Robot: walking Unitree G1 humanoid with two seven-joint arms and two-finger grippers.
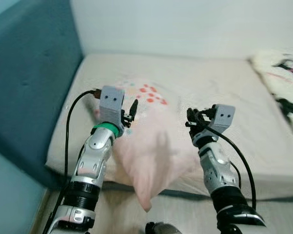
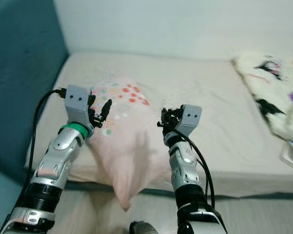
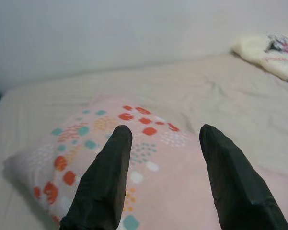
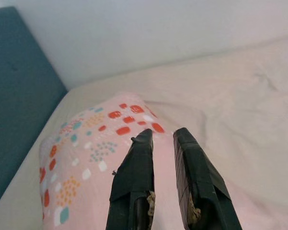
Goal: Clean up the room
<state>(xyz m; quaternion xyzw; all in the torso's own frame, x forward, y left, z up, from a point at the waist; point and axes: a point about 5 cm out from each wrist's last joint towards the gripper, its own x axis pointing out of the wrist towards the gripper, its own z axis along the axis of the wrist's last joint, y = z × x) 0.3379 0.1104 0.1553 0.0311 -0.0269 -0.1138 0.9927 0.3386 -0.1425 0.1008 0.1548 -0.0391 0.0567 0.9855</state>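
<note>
Both grippers hover above the pink pillow (image 1: 151,146), which overhangs the bed (image 1: 224,97) edge. Left gripper (image 3: 165,179), seen from its wrist, gapes empty. Right gripper (image 4: 164,160) is nearly closed, holding nothing. Positioning the pillow seems underway; next comes grasping it.

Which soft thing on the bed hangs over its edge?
The pink pillow with coloured dots, between both grippers: its lower corner droops past the mattress. The white printed blanket lies at the far right.
</note>
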